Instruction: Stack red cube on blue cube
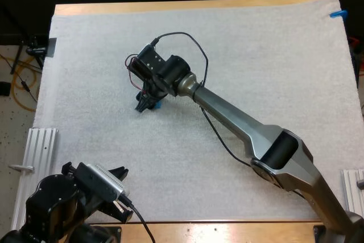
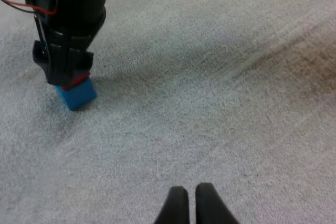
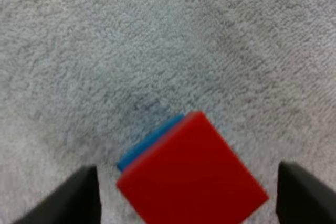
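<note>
Red cube seated on blue cube, left of centre in high view. Right claw spread, clear; straight-up lift advised. Left claw pressed together.

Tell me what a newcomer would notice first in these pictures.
First, the long right arm stretched across the white mat, its right claw down at the cubes near the mat's middle. There the red cube sits on top of the blue cube, with the claw's fingers standing open on either side, clear of it. The left claw sits shut at the mat's near edge.
</note>
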Robot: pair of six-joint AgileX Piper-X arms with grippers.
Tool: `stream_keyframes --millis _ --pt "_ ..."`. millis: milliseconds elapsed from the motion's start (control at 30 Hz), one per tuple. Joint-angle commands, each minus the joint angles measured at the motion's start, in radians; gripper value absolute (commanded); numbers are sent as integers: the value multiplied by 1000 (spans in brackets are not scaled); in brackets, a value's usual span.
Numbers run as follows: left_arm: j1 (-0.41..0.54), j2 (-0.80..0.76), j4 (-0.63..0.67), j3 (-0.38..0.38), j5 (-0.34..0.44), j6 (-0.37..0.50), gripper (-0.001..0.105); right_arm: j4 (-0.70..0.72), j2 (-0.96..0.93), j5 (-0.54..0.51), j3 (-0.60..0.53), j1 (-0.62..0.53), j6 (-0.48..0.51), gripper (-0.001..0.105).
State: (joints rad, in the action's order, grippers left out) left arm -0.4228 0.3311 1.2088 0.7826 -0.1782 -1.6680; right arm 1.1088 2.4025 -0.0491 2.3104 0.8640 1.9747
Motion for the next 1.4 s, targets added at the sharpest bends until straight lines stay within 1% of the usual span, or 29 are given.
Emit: stream_keyframes --millis 0,200,267,300,367,467,600,633,667,733,800,833,867,900,967,1000,1067,1167,1200,1267,1300,1367 --pt "-4 -2 -2 6 6 -10 0 19 -35 0 21 0 -6 66" --pt "-4 -2 -2 6 17 -15 0 91 -129 4 21 0 -48 66" --pt "-4 -2 -14 6 69 -38 0 99 -167 14 21 -6 -75 66" --pt "-4 -2 -19 6 78 -39 0 96 -176 20 21 -9 -79 66" --pt "-4 -2 -61 6 113 -40 0 58 -208 67 19 -36 -123 66" --pt "-4 18 -124 6 143 -42 0 28 -239 95 19 -82 -170 66" --pt "-4 74 -215 6 201 -41 0 28 -282 81 19 -142 -172 66" --pt "-4 96 -258 6 217 -41 0 29 -299 77 19 -166 -172 66" --pt "0 104 -272 6 222 -41 0 29 -307 77 19 -178 -172 66" --pt "37 150 -350 6 219 -41 0 35 -342 77 19 -228 -176 66" --pt "79 180 -400 6 209 -41 0 41 -365 77 19 -264 -175 66" --pt "120 195 -426 6 185 -41 0 43 -381 77 19 -285 -175 66" --pt "166 212 -452 6 135 -41 0 47 -399 77 19 -311 -175 66" --pt "182 219 -460 6 106 -41 0 48 -408 77 19 -325 -175 66" --pt "286 246 -500 6 4 -41 0 47 -449 77 0 -377 -170 66" --pt "312 250 -508 6 -15 -41 0 47 -456 77 -7 -390 -167 66" --pt "403 264 -528 6 -80 -41 0 47 -504 77 -43 -436 -161 66" --pt "466 273 -541 6 -90 -44 0 19 -567 77 -130 -497 -154 66" --pt "468 272 -541 6 -90 -44 0 11 -582 77 -144 -510 -153 66" --pt "468 270 -541 6 -89 -44 0 -29 -649 77 -236 -561 -153 66" --pt "468 269 -539 6 -89 -44 0 -37 -662 77 -260 -572 -153 66" --pt "465 270 -533 6 -89 -44 0 -72 -747 77 -356 -613 -145 66"
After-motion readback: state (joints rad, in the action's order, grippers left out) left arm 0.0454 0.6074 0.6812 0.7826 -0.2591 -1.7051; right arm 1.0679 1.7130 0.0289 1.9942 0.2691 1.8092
